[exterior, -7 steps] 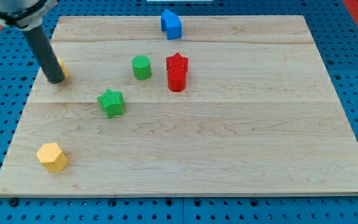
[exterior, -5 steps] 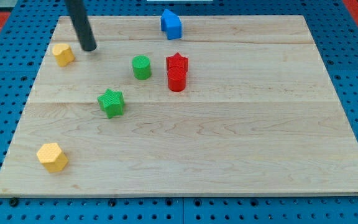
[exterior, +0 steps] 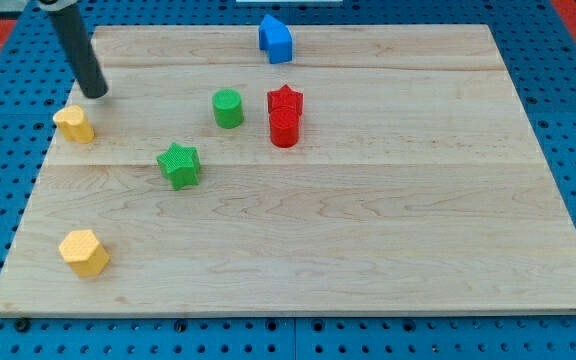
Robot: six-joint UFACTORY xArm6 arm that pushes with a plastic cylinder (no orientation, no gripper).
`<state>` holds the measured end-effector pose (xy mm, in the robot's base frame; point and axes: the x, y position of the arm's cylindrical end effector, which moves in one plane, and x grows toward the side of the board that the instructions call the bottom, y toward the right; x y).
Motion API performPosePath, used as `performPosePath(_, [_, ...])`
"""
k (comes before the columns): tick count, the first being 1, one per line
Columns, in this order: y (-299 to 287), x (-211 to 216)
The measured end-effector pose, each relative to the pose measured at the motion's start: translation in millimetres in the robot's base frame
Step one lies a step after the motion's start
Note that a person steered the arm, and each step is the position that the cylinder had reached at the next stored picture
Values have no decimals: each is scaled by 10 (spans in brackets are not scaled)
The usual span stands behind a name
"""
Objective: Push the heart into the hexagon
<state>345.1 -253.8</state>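
Observation:
The yellow heart (exterior: 75,123) lies near the board's left edge, in the upper part of the view. The yellow hexagon (exterior: 84,252) sits at the lower left, well below the heart. My tip (exterior: 96,93) rests on the board just above and slightly right of the heart, a small gap apart from it. The rod leans up toward the view's top left.
A green star (exterior: 179,165) lies right of the line between heart and hexagon. A green cylinder (exterior: 228,108), a red star (exterior: 285,100) touching a red cylinder (exterior: 284,129), and a blue block (exterior: 276,38) lie further right. The wooden board's left edge (exterior: 38,170) is close to the heart.
The heart has slid down and left toward the board's edge. My tip swung right, then came back left to sit just above the heart.

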Motion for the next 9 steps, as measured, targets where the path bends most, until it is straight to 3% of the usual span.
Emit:
performPosePath(1, [3,635])
performPosePath(2, [34,736])
performPosePath(3, [-341,543])
performPosePath(4, [-441,760])
performPosePath(6, [251,1676])
performPosePath(9, [98,1623])
